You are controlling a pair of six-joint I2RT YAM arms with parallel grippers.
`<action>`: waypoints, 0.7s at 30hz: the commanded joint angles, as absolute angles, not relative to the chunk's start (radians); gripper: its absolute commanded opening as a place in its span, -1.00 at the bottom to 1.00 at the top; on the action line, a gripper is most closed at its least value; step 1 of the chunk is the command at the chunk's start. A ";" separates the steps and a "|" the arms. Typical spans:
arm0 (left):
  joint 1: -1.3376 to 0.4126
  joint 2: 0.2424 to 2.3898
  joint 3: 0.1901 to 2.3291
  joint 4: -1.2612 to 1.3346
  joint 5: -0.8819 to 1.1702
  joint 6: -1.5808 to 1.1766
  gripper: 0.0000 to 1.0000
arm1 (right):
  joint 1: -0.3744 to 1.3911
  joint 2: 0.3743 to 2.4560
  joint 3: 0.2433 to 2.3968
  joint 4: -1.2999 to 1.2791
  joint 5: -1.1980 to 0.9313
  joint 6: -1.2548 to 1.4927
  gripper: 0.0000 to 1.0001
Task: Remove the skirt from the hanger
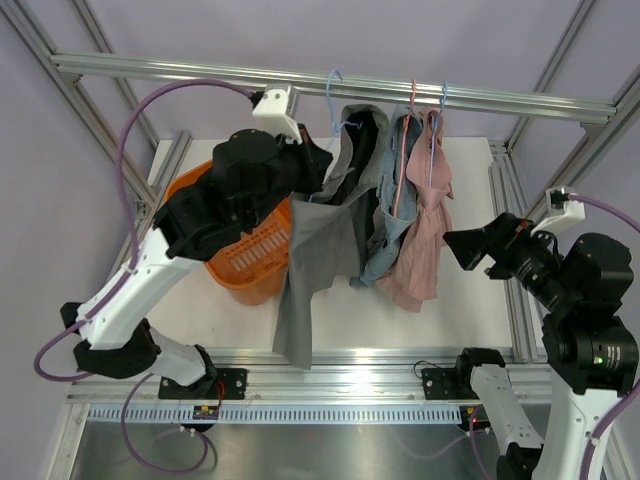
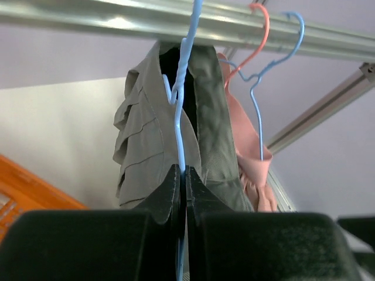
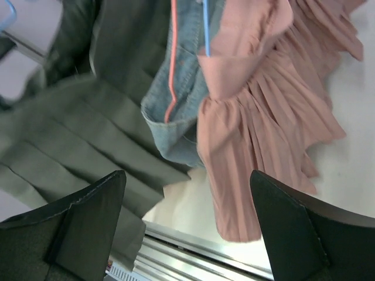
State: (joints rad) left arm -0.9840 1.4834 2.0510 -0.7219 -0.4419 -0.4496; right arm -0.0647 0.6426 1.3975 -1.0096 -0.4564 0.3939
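Note:
A grey pleated skirt (image 1: 320, 250) hangs from a light blue wire hanger (image 1: 336, 100) on the metal rail (image 1: 200, 72). It shows in the left wrist view (image 2: 143, 140) and the right wrist view (image 3: 76, 134) too. My left gripper (image 2: 183, 175) is shut on the blue hanger's wire (image 2: 181, 117) below its hook. My right gripper (image 1: 455, 245) is open and empty, just right of the pink skirt (image 1: 420, 240). Its fingertips (image 3: 111, 181) frame the cloth hems from below.
A denim garment (image 1: 385, 235) on a pink hanger (image 1: 410, 100) and the pink skirt on a second blue hanger (image 1: 441, 100) hang beside the grey one. An orange basket (image 1: 255, 260) sits on the white table (image 1: 470, 300) at the left, under my left arm.

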 commanded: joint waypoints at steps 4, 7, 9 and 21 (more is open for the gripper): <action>-1.000 1.275 1.928 -0.739 -0.445 -0.508 -1.00 | -0.067 0.774 1.538 -0.878 -0.620 0.420 0.86; -1.000 1.215 1.898 -0.762 -0.358 -0.517 -1.00 | -0.060 0.822 1.562 -0.826 -0.681 0.466 0.79; -1.000 1.200 1.901 -0.810 -0.292 -0.532 -1.00 | -0.022 0.842 1.581 -0.795 -0.669 0.501 0.75; -1.000 0.991 1.718 -0.842 -0.006 -0.632 -1.00 | 0.738 1.199 1.956 -0.813 -0.147 0.451 0.66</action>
State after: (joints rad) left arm -0.9958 1.0512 1.7370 -0.9112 -0.1055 -0.5819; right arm 0.6807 1.1561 1.8950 -0.8490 -0.2489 0.4660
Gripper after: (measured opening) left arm 0.024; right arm 0.838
